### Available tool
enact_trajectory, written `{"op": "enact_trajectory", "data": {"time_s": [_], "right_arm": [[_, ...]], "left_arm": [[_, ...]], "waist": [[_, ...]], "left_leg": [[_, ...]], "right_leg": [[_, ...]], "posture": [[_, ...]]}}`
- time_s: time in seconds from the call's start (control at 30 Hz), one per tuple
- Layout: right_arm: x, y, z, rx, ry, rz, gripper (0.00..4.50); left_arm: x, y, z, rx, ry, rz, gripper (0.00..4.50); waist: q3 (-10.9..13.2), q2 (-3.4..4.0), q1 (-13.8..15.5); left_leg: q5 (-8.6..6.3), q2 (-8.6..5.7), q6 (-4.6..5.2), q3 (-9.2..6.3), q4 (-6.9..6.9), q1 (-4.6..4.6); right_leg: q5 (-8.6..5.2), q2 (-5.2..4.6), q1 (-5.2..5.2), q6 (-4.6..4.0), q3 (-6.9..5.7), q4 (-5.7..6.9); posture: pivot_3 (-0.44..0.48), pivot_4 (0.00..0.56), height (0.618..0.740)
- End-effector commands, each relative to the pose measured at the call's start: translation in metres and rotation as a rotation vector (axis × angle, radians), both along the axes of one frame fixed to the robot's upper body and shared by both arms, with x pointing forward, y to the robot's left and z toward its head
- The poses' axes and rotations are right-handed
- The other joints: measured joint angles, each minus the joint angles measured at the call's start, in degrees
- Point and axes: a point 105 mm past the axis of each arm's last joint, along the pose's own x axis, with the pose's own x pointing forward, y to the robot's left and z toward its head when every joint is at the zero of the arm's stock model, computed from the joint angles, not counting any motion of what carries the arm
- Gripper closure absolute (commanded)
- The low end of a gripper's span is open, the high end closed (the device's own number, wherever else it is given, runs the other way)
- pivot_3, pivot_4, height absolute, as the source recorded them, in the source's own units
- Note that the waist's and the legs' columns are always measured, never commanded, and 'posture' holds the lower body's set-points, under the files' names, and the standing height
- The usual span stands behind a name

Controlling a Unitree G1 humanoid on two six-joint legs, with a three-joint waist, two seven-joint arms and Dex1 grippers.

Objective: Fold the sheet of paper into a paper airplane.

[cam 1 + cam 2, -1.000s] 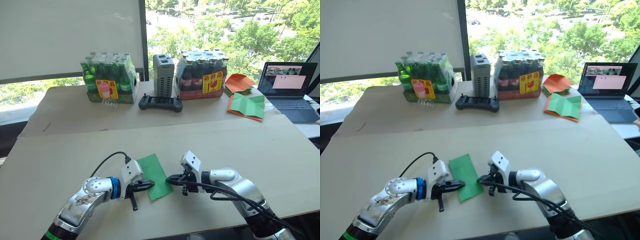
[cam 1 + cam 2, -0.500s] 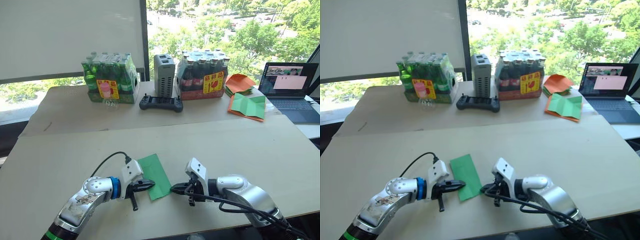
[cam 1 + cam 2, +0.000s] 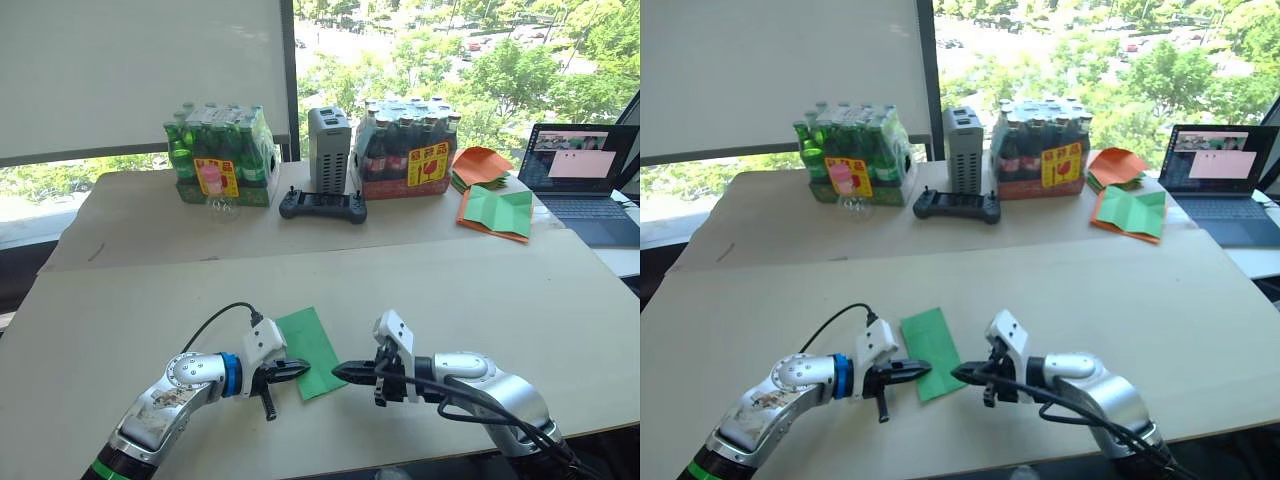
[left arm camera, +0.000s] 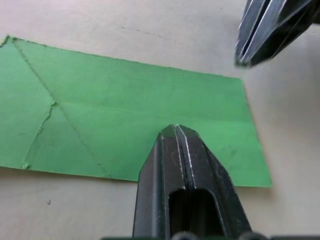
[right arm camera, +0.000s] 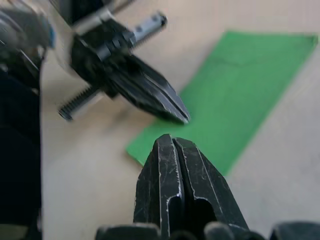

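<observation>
Two counters stand before me: the near counter [image 3: 500, 300] under my arms and a far counter [image 3: 130, 215] by the window. On the far one I count two shrink-wrapped packs of bottles, one green pack [image 3: 217, 155] toward its left and one dark pack [image 3: 408, 147] toward its right, with one grey box [image 3: 328, 148] between them and one black controller [image 3: 322, 206] in front. One laptop [image 3: 582, 175] sits beyond its right end, beside one orange paper pile [image 3: 478, 166] and one green sheet edged by orange paper [image 3: 495, 212].

One sheet of paper [image 3: 311, 350], folded to a narrow green strip, lies flat near the front edge of the near counter, about midway along it. My left fingers [image 3: 298, 370] are pressed together, their tip over the sheet's near end. My right fingers [image 3: 343, 372] are also closed with nothing between them, just beside the sheet's near right corner.
</observation>
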Motion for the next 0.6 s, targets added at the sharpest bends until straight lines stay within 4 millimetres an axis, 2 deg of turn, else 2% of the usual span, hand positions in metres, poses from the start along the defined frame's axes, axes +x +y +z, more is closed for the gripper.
{"op": "enact_trajectory", "data": {"time_s": [0.03,0.1,0.17,0.23,0.33,0.47,0.6], "right_arm": [[-0.002,-0.009,0.03,0.093,-0.077,-0.007,4.48],[-0.003,-0.012,0.032,0.093,-0.077,-0.007,4.48],[-0.002,-0.015,0.03,0.062,-0.086,-0.017,4.48],[-0.002,-0.017,0.029,0.05,-0.084,-0.018,4.48],[-0.001,-0.018,0.027,0.044,-0.081,-0.025,4.48],[-0.004,-0.016,0.029,0.034,-0.084,-0.005,4.48],[-0.007,-0.009,0.034,0.032,-0.099,0.028,4.48]], "left_arm": [[0.001,0.013,0.033,-0.065,-0.051,0.054,4.5],[-0.001,0.017,0.04,-0.079,-0.049,0.068,4.5],[-0.005,0.03,0.043,-0.06,-0.036,0.095,4.5],[-0.009,0.039,0.039,-0.022,-0.023,0.106,4.5],[-0.009,0.04,0.025,0.034,-0.012,0.106,4.5],[0.001,0.027,0.022,0.016,-0.038,0.098,4.5],[0.013,0.01,0.031,-0.022,-0.075,0.06,4.5]], "waist": [[0.07,-0.07,-0.03],[0.09,-0.06,-0.02],[0.09,-0.06,-0.16],[0.11,-0.03,-0.33],[0.13,-0.03,-0.21],[0.14,-0.05,0.49],[0.17,-0.09,0.49]], "left_leg": [[0.0,0.0,0.0,0.0,0.0,-0.01],[0.0,0.01,0.0,-0.01,-0.03,-0.06],[0.0,0.01,0.0,-0.01,-0.05,-0.06],[0.0,-0.01,0.0,0.0,-0.09,-0.05],[0.0,-0.01,0.0,0.0,-0.09,-0.05],[-0.01,-0.05,0.0,0.0,-0.04,-0.05],[-0.01,-0.04,0.0,0.0,-0.03,-0.07]], "right_leg": [[0.0,0.0,-0.02,0.0,-0.01,0.01],[0.0,0.01,-0.11,0.0,-0.02,0.02],[0.0,0.01,-0.14,0.0,-0.02,0.02],[0.0,0.0,-0.18,0.0,0.0,0.02],[0.0,0.01,-0.18,0.0,-0.01,0.01],[0.0,-0.02,-0.11,-0.01,0.0,-0.02],[0.01,-0.02,-0.13,-0.01,-0.02,0.01]], "posture": [[0.0,0.15,0.735],[0.0,0.15,0.735],[0.0,0.15,0.735],[0.0,0.15,0.735],[0.0,0.15,0.735],[0.0,0.15,0.735],[0.0,0.15,0.735]]}}
